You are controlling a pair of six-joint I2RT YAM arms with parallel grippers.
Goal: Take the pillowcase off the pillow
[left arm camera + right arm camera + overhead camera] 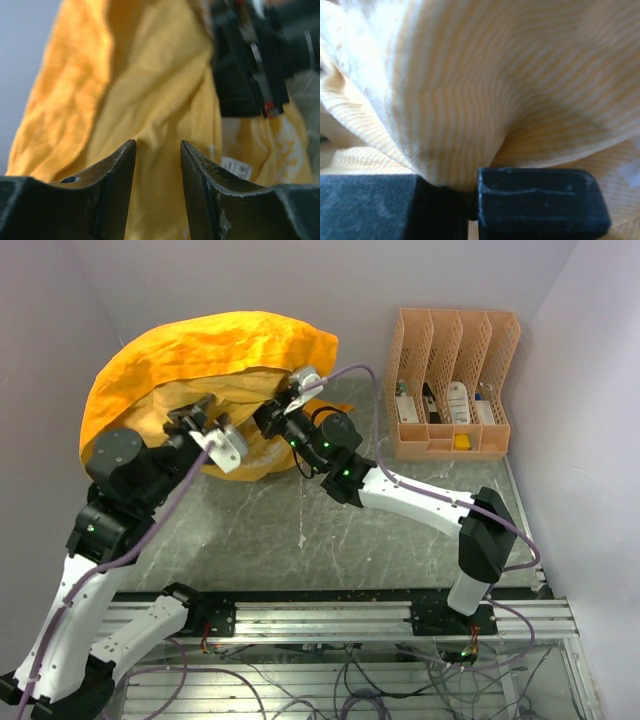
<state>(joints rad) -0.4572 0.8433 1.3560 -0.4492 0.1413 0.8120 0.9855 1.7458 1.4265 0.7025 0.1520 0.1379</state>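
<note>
**A:** Right wrist view first: what are your jaws doing?

**B:** My right jaws are pressing together on a fold of the pillowcase (485, 100), pinching its paler, striped inside. My left jaws are standing spread and gripping nothing, with orange cloth lying just ahead of their tips.

**A:** And further out?

**B:** From above, both my arms are reaching into the mouth of the case. It is hanging from my right jaws as a puffed orange bundle above the far left of the tabletop (300, 530), well apart from the peach file organizer (455, 380) at the far right. The pillow isn't showing. I'm only judging from the bulge that it is inside.

**A:** Which step is that?

**B:** I'm judging that I'm opening the case. One side is being held and the other is not yet gripped, so most of the task is remaining.

**A:** What is the next move calling for?

**B:** My left jaws are needing a hold on the opposite hem, or on the pillow if it is reachable. Then one arm is anchoring while the other is peeling cloth back. I'm expecting this thin fabric to slip unless the pinch is deep.
</note>
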